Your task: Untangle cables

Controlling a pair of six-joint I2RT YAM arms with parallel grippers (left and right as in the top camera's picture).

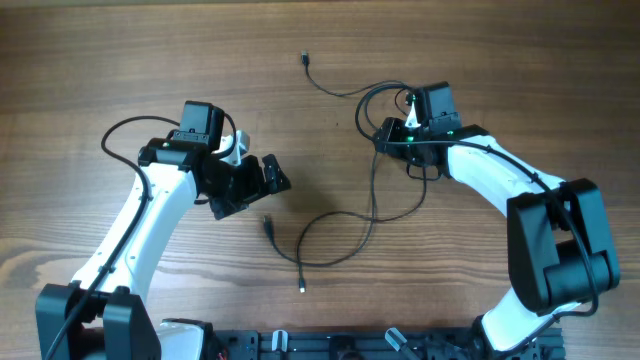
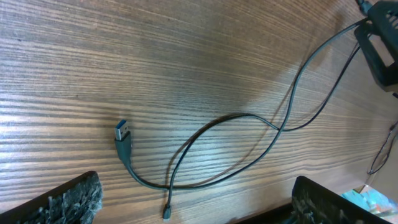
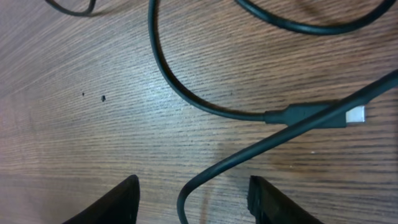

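Thin dark cables lie crossed over each other mid-table. One end plug lies at the back, a USB plug and a tiny plug lie at the front. My left gripper is open and empty, left of the strands; in its wrist view the blue-tipped USB plug and the tiny plug lie just ahead of the open jaws. My right gripper is open low over the cables' right part. A strand runs between its fingers, beside a white-tipped plug.
The wooden table carries nothing else. The arms' own thicker black cables loop beside the left arm. The robot base frame runs along the front edge. The right arm's black gripper shows at the top right of the left wrist view.
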